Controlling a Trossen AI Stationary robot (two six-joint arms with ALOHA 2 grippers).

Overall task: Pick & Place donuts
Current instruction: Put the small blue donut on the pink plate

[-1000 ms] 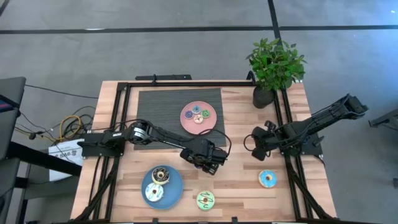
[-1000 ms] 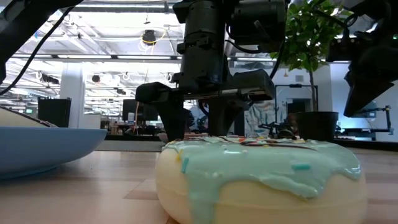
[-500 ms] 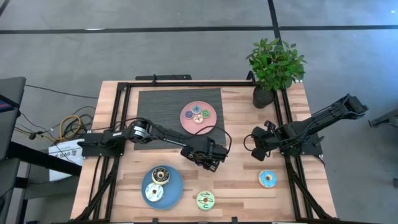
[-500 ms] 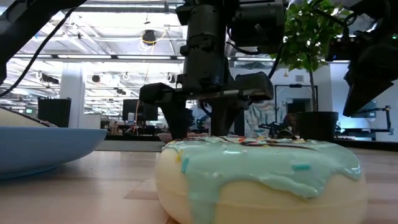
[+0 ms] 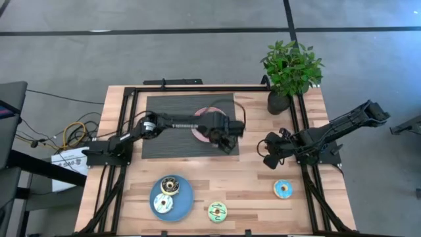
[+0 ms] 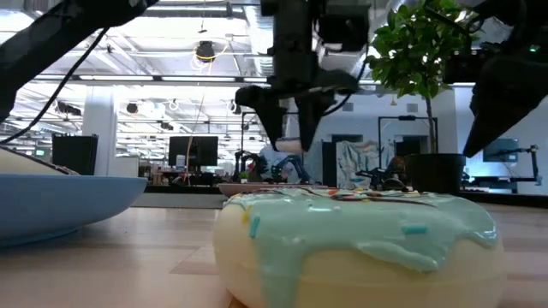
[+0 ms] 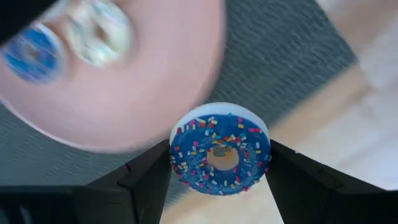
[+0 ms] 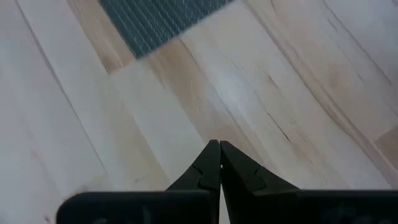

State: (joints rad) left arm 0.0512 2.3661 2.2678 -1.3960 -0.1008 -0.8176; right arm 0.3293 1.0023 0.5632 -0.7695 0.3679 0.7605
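Left end effector (image 7: 217, 180) grasping blue donut (image 7: 220, 150) over pink plate (image 7: 143, 93), plate mostly hidden in high view; right end effector (image 8: 219, 163) clenched, empty.

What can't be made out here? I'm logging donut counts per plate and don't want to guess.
- Pink plate, high view: mostly hidden under the left gripper, so no count.
- Left wrist view: the plate's donuts are blurred; some are cut off by the edge.
- Blue plate, low view: seen edge-on, contents mostly hidden by its rim.
- Dark blue donut: held in the left gripper, its underside unseen.
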